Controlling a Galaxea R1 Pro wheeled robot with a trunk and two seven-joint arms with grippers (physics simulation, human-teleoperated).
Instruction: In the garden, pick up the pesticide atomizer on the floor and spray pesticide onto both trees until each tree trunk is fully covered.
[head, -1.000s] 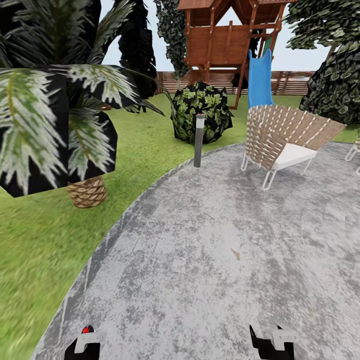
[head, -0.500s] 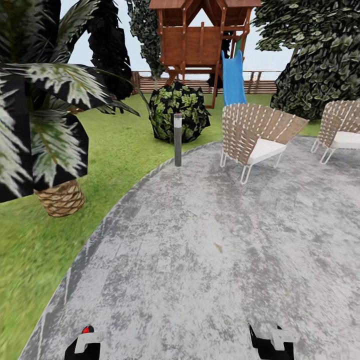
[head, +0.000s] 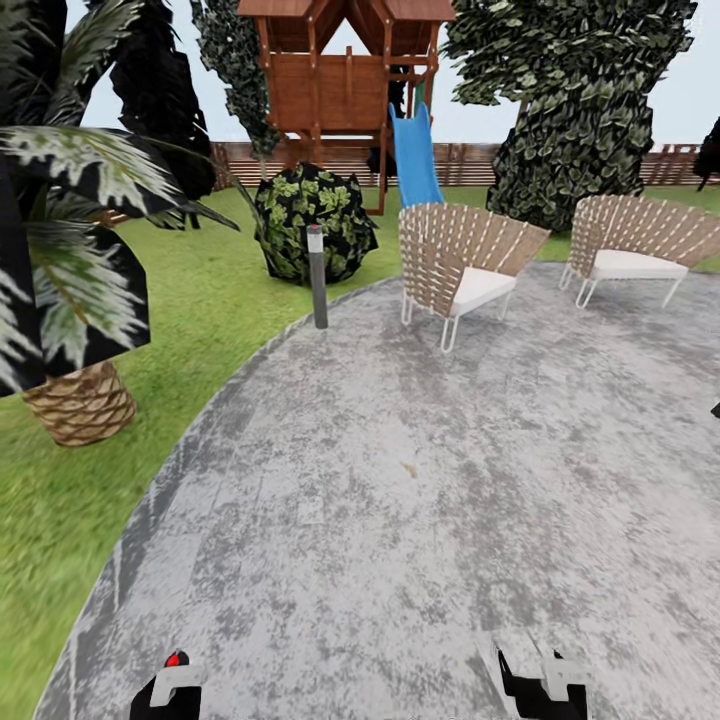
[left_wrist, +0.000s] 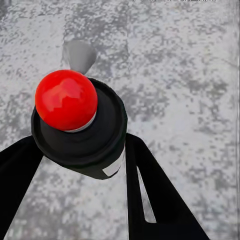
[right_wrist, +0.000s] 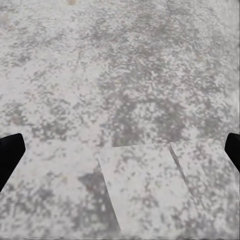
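Observation:
The pesticide atomizer (left_wrist: 80, 125), a small black bottle with a white band and a red tip, sits between the black fingers of my left gripper (left_wrist: 82, 150), which is shut on it. In the head view its red tip (head: 176, 659) pokes up from the left gripper (head: 165, 690) at the bottom edge. My right gripper (head: 540, 685) hangs low over the grey paving, open and empty, its fingertips wide apart (right_wrist: 120, 150). The garden lawn (head: 200, 300) and slat fence (head: 480, 160) lie ahead. Trees are in view.
I stand on a round grey paved patio (head: 400, 480). A striped-leaf plant with a scaly trunk (head: 80, 400) is at the left. Ahead are a bollard lamp (head: 318, 277), a dark bush (head: 310, 220), two wicker chairs (head: 460, 265) (head: 635, 245) and a wooden playhouse (head: 345, 80) with a blue slide (head: 415, 160).
The whole view has slid left, so the camera has turned right; a second chair has come into sight. Both grippers keep their places, the left still holding the atomizer.

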